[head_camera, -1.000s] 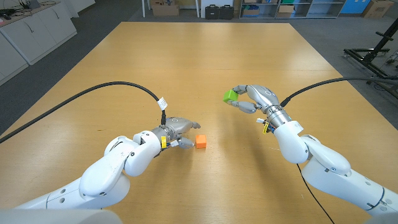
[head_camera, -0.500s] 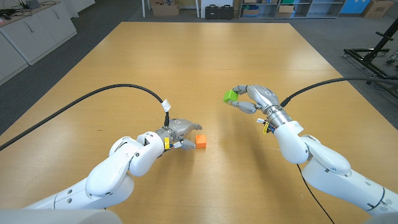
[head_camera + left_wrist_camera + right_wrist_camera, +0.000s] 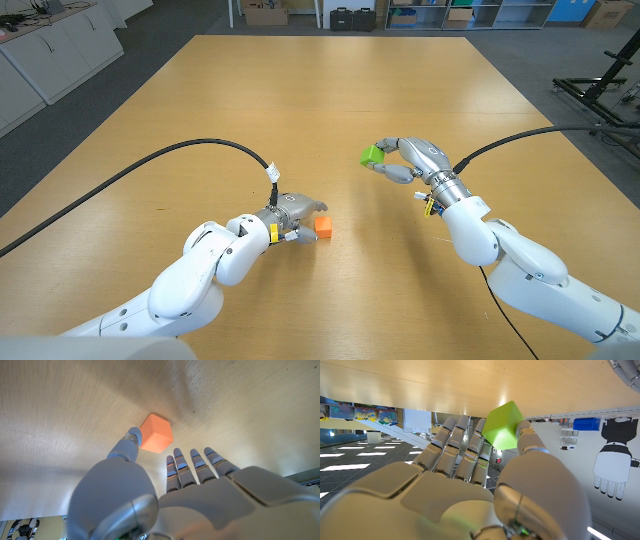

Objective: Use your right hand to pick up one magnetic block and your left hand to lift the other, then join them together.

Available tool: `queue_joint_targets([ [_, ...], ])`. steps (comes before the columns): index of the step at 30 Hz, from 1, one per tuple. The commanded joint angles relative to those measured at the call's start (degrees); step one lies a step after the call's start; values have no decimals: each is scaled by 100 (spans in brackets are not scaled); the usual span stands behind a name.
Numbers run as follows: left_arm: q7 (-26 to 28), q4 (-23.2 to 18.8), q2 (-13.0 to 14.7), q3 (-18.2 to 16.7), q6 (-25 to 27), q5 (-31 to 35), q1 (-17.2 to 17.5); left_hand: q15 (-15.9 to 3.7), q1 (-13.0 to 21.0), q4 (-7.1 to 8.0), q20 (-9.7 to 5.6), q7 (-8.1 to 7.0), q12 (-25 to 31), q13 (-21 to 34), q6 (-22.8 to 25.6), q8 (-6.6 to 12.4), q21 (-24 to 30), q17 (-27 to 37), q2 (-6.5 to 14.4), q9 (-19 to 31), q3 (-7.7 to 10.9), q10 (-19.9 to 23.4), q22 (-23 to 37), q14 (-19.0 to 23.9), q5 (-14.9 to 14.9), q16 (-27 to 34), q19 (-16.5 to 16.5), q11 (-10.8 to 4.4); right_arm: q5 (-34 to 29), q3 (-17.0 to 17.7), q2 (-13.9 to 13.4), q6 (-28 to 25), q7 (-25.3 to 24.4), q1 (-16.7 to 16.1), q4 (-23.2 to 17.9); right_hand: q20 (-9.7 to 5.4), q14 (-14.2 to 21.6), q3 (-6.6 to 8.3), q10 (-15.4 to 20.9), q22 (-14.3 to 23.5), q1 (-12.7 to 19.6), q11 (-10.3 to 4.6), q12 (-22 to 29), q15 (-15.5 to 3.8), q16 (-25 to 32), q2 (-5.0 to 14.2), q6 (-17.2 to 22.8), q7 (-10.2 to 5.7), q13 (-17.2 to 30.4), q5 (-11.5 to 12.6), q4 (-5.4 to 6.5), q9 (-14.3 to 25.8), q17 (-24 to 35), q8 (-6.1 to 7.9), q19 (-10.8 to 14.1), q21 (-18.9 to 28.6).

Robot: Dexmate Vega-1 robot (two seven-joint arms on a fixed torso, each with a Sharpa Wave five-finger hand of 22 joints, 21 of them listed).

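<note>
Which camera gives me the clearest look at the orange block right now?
The left wrist view: the orange block shows large on the table, just past the left hand. The head view shows it small, partly behind that hand's fingers.

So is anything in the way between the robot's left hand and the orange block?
Nothing visible is. The left hand is already right at the orange block on the table, with bare wood around it. The right hand holds the green block up, well off to the side.

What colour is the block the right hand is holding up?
Bright green. The block is pinched by the right hand, clearest in the right wrist view.
</note>
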Motion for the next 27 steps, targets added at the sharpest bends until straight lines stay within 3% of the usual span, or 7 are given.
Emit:
queue_joint_targets([
  [1, -151, 128, -211, 78, -131, 293, -3, -371, -8, -3, -15, 73, 46, 16, 37, -2, 0, 9, 27, 11, -30, 49, 9, -6, -6, 43, -21, 58, 19, 71, -24, -9, -34, -109, -46, -258, 47, 35, 310, 11, 281, -241, 32, -311, -19, 311, 668, -607, 32, 29, 10, 15, 18, 41, 11, 57],
  [27, -258, 451, -629, 66, -315, 706, 1, -360, -21, 2, 41, 96, 90, 6, 164, 40, 38, 5, 44, 9, -62, 156, 6, 68, -6, 70, 45, 71, 82, 89, -8, 23, -13, -110, 26, -256, 46, 28, 315, 10, 277, -240, 22, -301, -28, 313, 664, -601, 40, 27, 15, 16, 25, 34, 0, 64],
])
